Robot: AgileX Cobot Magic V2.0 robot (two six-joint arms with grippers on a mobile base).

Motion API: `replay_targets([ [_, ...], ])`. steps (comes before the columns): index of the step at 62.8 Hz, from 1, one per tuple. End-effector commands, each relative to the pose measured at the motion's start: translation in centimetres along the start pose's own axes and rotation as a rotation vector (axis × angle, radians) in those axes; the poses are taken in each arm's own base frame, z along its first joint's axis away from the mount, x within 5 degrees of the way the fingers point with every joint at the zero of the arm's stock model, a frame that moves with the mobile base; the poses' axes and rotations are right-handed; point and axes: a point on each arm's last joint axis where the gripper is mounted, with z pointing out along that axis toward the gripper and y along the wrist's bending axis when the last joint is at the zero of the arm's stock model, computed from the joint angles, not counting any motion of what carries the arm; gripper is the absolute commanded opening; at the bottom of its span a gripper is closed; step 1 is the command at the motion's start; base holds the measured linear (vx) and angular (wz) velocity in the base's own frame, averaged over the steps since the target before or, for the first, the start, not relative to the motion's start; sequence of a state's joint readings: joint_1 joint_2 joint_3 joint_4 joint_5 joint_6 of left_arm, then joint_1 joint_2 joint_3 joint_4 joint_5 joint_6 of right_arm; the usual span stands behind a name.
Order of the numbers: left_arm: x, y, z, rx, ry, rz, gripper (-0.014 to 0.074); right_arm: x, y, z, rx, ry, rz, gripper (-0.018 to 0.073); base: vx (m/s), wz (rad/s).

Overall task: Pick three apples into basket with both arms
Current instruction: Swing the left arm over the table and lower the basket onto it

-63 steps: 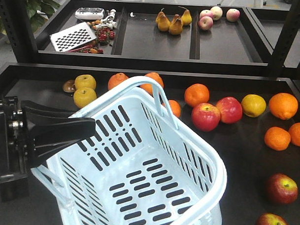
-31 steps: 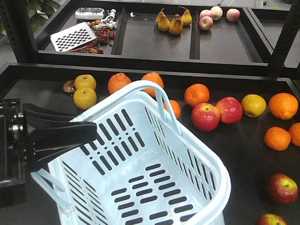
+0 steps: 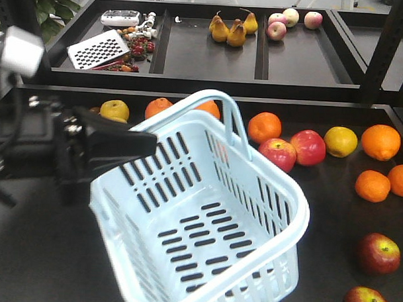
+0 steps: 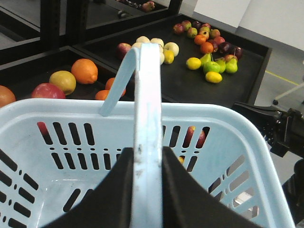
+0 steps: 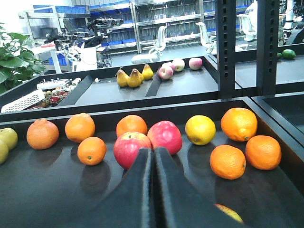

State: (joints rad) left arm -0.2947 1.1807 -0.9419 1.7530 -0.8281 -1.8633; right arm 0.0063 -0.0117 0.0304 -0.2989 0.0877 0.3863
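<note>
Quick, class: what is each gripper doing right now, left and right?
Left gripper: jaws closed on the basket, gripping its handle.
Right gripper: jaws closed, holding nothing.

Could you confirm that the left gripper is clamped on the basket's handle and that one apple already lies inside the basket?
Not quite. The left gripper does clamp the handle of the basket, but the basket is empty: the front-facing view shows its slotted bottom bare.
</note>
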Motion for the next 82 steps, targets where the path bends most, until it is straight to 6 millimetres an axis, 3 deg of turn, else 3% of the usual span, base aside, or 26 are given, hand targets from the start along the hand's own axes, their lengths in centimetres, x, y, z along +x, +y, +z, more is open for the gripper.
replay_targets([
  [1, -1.9, 0.9, 1.2, 0.021, 0.021, 0.099, -0.0006, -0.3, 0.2, -0.1, -0.022, -0.071, -0.013, -0.0004, 0.0, 0.0],
  [14, -3.3, 4.3, 5.4, 0.147, 0.076, 0.117, -0.0006, -0.3, 0.2, -0.1, -0.022, -0.071, -0.013, -0.0004, 0.0, 0.0],
  [29, -3.2, 8.6, 10.8, 0.3, 0.139, 0.092, -0.0006, -0.3, 0.2, -0.1, -0.022, -0.071, -0.013, -0.0004, 0.0, 0.0],
  [39, -2.9, 9.7, 14.1, 0.383, 0.15, 0.141, -0.0006, -0.3, 0.2, -0.1, -0.022, -0.071, -0.013, -0.0004, 0.0, 0.0],
  [51, -1.3, 10.6, 18.1, 0.435, 0.169, 0.173, -0.0006, -0.3, 0.2, -0.1, -0.022, -0.071, -0.013, -0.0004, 0.0, 0.0],
  [64, 0.5, 12.1, 20.0, 0.42, 0.191, 0.144, -0.0006, -0.3, 0.2, -0.1, -0.022, -0.071, -0.013, -0.0004, 0.0, 0.0],
  [82, 1.0, 12.9, 20.6, 0.37, 0.183, 0.174, -0.0006, -0.3, 0.2, -0.1, -0.022, -0.071, -0.013, -0.0004, 0.0, 0.0],
])
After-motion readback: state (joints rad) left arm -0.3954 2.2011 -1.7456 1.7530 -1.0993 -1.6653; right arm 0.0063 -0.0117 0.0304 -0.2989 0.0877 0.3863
